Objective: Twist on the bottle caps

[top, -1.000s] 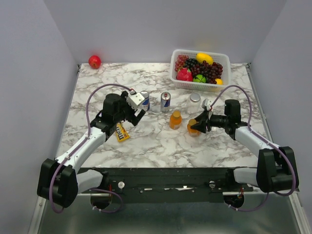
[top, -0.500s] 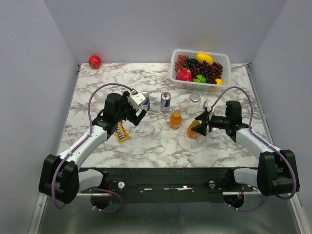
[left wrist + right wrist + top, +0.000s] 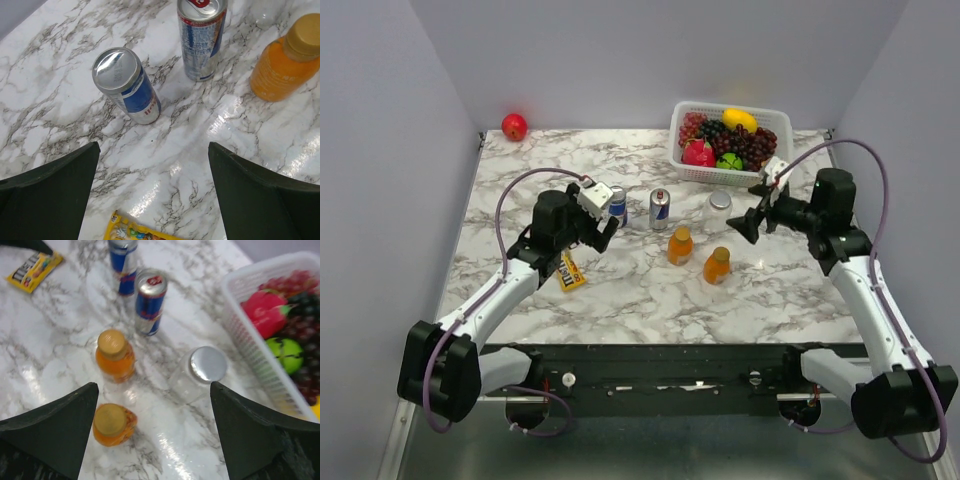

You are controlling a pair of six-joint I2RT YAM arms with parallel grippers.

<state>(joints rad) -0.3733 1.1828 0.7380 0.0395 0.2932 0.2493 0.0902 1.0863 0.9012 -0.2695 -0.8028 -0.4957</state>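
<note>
The right gripper (image 3: 752, 212) hangs above the table (image 3: 520, 190) with its jaws spread wide and nothing between them; the left gripper (image 3: 603, 235) is just as wide and equally empty, well above the marble near a yellow candy packet (image 3: 570, 270)

Seen from above, the glass jar (image 3: 720, 207) stands at about 9 o'clock from the right gripper and close to it; the near orange bottle (image 3: 717, 265) lies at about 7 o'clock, and the far orange bottle (image 3: 680, 245) at about 8 o'clock, a little further off; all three are well apart from the left gripper, whose nearest neighbours are the two drink cans (image 3: 617, 202) at its 12 to 2 o'clock; so the right arm is plainly the nearer one for any of them

Each vessel stands upright, long axis vertical, mouth up; the jar is clear and wears a flat silver lid (image 3: 207, 364); both bottles are stubby, full of orange liquid, each topped by a gold cap (image 3: 111, 342); whether any closure is turned tight cannot be told

The fruit basket (image 3: 775, 115) sits at 12 o'clock from the jar, near enough that a descent onto the lid should, I judge, come straight down
</note>
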